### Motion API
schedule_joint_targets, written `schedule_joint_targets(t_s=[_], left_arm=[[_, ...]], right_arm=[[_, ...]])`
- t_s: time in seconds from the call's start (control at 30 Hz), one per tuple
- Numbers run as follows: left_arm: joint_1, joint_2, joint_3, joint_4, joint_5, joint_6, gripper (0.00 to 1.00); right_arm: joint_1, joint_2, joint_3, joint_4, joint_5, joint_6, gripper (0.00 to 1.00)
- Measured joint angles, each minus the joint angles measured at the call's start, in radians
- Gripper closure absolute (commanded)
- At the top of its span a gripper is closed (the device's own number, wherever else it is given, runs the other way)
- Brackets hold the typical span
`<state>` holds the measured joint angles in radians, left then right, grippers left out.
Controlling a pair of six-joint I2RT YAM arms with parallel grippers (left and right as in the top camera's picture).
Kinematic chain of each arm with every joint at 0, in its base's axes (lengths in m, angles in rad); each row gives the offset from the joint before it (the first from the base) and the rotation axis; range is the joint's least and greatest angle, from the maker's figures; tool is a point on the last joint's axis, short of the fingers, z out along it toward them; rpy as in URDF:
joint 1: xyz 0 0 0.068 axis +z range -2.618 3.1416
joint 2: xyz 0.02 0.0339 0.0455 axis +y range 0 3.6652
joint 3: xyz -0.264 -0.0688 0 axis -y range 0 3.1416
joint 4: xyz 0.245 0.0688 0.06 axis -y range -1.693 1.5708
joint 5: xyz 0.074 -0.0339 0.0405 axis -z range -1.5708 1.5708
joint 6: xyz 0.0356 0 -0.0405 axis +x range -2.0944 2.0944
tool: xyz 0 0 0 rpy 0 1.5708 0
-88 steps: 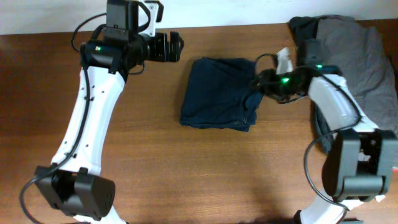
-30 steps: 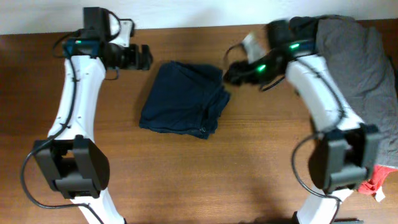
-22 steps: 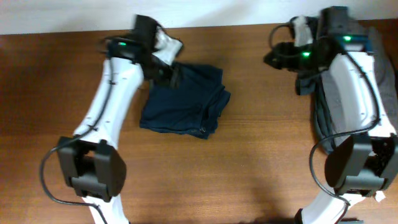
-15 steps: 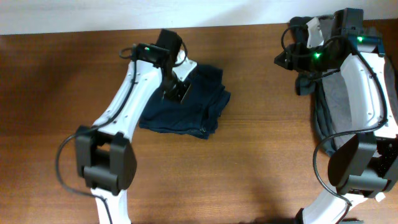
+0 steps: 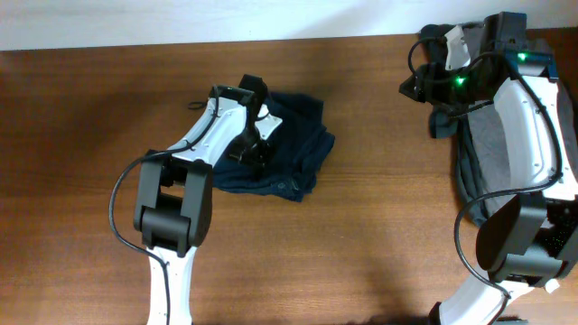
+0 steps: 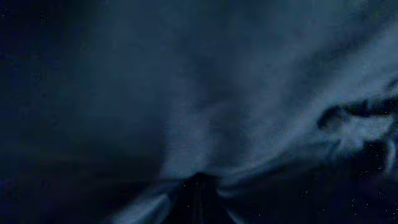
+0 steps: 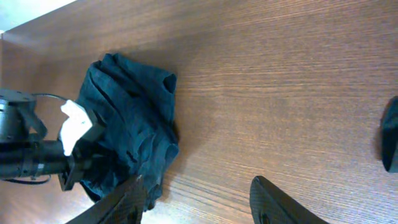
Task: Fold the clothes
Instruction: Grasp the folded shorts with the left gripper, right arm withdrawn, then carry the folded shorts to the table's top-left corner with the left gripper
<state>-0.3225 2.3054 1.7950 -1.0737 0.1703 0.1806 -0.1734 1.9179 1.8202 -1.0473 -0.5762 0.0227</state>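
My left claw (image 5: 255, 151) is closed tight and buried in the navy shorts (image 5: 302, 155). In its own camera there is nothing but dark blue cloth, with creases running in toward my tips, so I judge I have a fold of the shorts (image 6: 199, 93) pinched. From above, they lie under and just ahead of this claw as a compact, rumpled bundle on the worktop (image 5: 90, 181). They are doubled over but not squared off. I would call this piece partly folded, with at least a tidy-up or one more fold to go.

My right claw (image 7: 198, 184) stands wide with nothing between its fingers. It hangs over bare wood, well apart from the shorts (image 7: 134, 124), which lie off to its left.

Just behind and beside that claw (image 5: 417, 86) lies the grey heap (image 5: 515, 108) of other clothes, loose and unfolded. Most of the job looks undone.
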Motion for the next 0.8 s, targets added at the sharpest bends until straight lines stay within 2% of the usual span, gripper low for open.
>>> schedule_joint_targets(t_s=[0.17,0.23,0.27,0.37,0.5,0.67,0.8], left_arm=[[0.053,0.023,0.018,0.135,-0.058,-0.005,0.99],[0.096,0.036,0.031,0.223,-0.097,-0.005,0.91],[0.118,0.043,0.036,0.259,-0.115,-0.006,0.8],[0.192,0.058,0.039,0.383,-0.163,-0.008,0.73],[0.304,0.08,0.042,0.538,-0.201,-0.01,0.7],[0.404,0.092,0.041,0.6,-0.233,-0.018,0.59],[0.49,0.094,0.041,0.613,-0.253,-0.021,0.59]], right_arm=[[0.0,0.0,0.0,0.002,0.008,-0.001,0.42],[0.0,0.0,0.0,0.002,0.018,-0.001,0.41],[0.0,0.0,0.0,0.002,0.022,-0.001,0.42],[0.0,0.0,0.0,0.002,0.035,-0.001,0.42],[0.0,0.0,0.0,0.003,0.046,-0.001,0.41],[0.0,0.0,0.0,0.003,0.055,-0.001,0.42],[0.0,0.0,0.0,0.01,0.056,-0.001,0.41]])
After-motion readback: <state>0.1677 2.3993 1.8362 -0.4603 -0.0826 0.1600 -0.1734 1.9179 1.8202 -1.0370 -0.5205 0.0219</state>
